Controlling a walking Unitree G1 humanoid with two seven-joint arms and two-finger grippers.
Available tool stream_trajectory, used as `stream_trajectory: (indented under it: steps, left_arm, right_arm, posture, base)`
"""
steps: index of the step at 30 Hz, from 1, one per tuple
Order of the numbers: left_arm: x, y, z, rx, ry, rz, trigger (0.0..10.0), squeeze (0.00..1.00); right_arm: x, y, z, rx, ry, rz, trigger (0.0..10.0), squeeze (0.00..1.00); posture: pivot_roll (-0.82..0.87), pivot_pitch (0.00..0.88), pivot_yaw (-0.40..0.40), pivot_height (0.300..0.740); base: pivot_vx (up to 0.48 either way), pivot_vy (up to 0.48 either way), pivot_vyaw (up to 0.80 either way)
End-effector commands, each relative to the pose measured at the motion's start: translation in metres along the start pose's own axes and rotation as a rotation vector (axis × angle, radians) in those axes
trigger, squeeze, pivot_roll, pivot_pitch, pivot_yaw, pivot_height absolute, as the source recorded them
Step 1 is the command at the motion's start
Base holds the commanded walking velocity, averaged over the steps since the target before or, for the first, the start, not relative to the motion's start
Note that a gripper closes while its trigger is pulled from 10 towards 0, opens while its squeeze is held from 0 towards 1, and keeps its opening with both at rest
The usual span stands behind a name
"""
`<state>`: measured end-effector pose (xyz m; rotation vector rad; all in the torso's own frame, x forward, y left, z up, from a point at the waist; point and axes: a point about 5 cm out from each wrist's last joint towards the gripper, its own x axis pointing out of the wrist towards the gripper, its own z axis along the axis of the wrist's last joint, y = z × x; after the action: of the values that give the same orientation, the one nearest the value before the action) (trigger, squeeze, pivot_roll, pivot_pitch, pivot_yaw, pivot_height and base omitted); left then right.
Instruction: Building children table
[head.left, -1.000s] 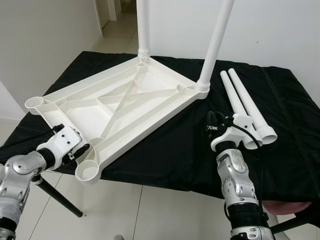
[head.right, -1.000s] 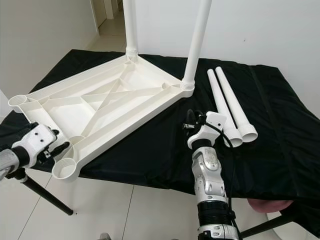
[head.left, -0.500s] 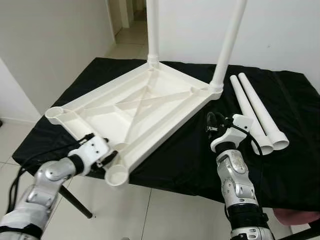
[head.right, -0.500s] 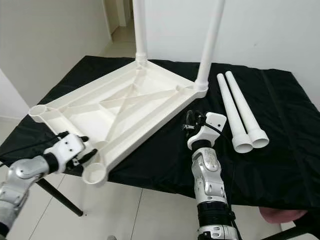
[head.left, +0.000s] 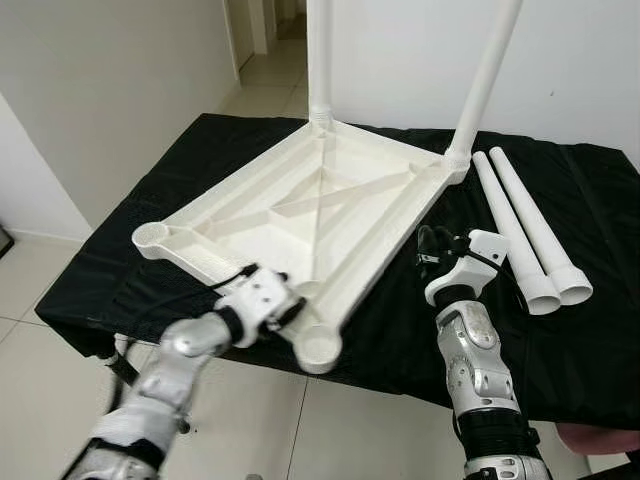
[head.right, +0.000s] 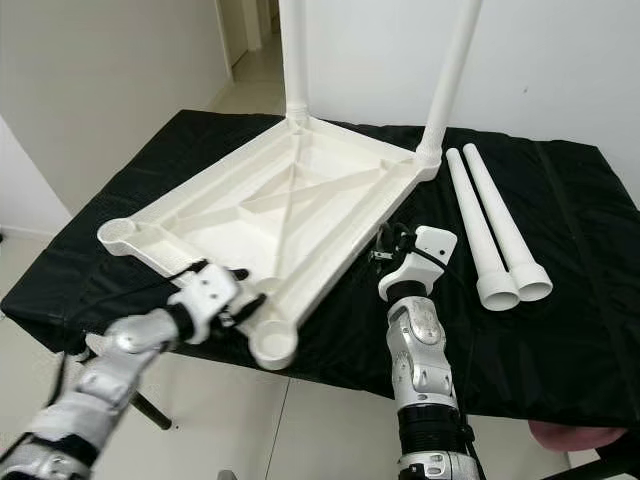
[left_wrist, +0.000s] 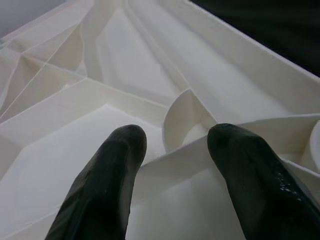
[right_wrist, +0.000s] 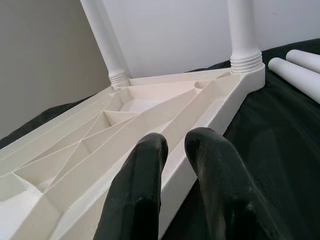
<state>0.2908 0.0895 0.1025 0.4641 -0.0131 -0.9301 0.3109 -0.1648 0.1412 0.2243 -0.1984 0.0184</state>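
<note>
A white plastic tabletop (head.left: 300, 205) lies upside down on a table (head.left: 150, 180) draped in black cloth, its ribbed underside facing up, turned so one corner points toward the robot and overhangs the near edge. Starting at the left, an empty round leg socket (head.left: 153, 236) sits at the far-left corner. Next comes the left end effector (head.left: 283, 308), at the tabletop's near rim, its two black fingers (left_wrist: 107, 175) spread apart and straddling a thin rib, not clamped on anything so far as the wrist view shows. Just to its right, at the overhanging corner, is a second empty socket (head.left: 320, 347), open side up. Further back, two white legs are already fitted and stand upright: one at the far corner (head.left: 319, 60), one at the right corner (head.left: 485, 80). To the right of the tabletop's edge, the right end effector (head.left: 432, 243) hovers over the black cloth, beside the tabletop rather than touching it, its fingers (right_wrist: 145, 190) close together with a narrow gap and holding nothing. Farthest right, two loose legs (head.left: 525, 230) lie side by side on the cloth, their long axes running away from the robot, flared ends nearest it. They lie just to the right of the right end effector, so that arm seems the better placed to fetch one, while the empty sockets wait on the left arm's side.
</note>
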Motion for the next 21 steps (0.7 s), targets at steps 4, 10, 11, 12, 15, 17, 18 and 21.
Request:
stream_trajectory:
  steps: [4,10,11,12,15,17,18,21]
  left_arm:
    - [0.01,-0.018,-0.006,0.007,0.034,-0.062,10.0,0.0]
    - [0.009,-0.016,-0.003,0.062,0.01,-0.109,10.0,0.0]
    - [0.009,-0.016,-0.003,0.062,0.01,-0.109,10.0,0.0]
    - [0.008,-0.014,-0.003,0.067,0.005,-0.12,10.0,0.0]
    - [-0.001,-0.01,-0.002,0.019,-0.024,-0.185,10.0,0.0]
    - [-0.003,-0.009,-0.002,0.001,-0.029,-0.199,10.0,0.0]
    - [-0.003,-0.009,-0.002,0.001,-0.029,-0.199,10.0,0.0]
    - [-0.013,-0.006,-0.005,0.045,-0.002,-0.297,10.0,0.04]
  right_arm:
    - [-0.002,0.002,0.001,-0.002,-0.008,0.0,10.0,0.0]
    - [-0.003,0.001,0.0,-0.001,-0.005,-0.003,10.0,0.0]
    - [-0.003,0.001,0.0,-0.001,-0.005,-0.003,10.0,0.0]
    - [-0.003,0.0,0.0,-0.002,-0.003,-0.004,10.0,0.0]
    - [-0.003,0.001,0.0,-0.007,0.0,0.007,10.0,0.0]
    - [-0.004,0.001,-0.001,-0.008,0.002,0.01,10.0,0.0]
    - [-0.004,0.001,-0.001,-0.008,0.002,0.01,10.0,0.0]
    - [-0.007,0.001,-0.003,-0.017,0.013,0.019,10.0,0.0]
  posture:
    - [-0.08,0.0,0.043,0.74]
    - [-0.08,0.0,0.045,0.74]
    - [-0.08,0.0,0.045,0.74]
    - [-0.08,0.0,0.044,0.74]
    - [-0.08,0.0,0.042,0.74]
    - [-0.08,0.0,0.042,0.74]
    - [-0.08,0.0,0.042,0.74]
    - [-0.08,0.0,0.041,0.74]
  base:
    - [0.0,0.0,0.0]
    - [0.0,0.0,0.0]
    - [0.0,0.0,0.0]
    - [0.0,0.0,0.0]
    - [0.0,0.0,0.0]
    - [0.0,0.0,0.0]
    - [0.0,0.0,0.0]
    - [0.0,0.0,0.0]
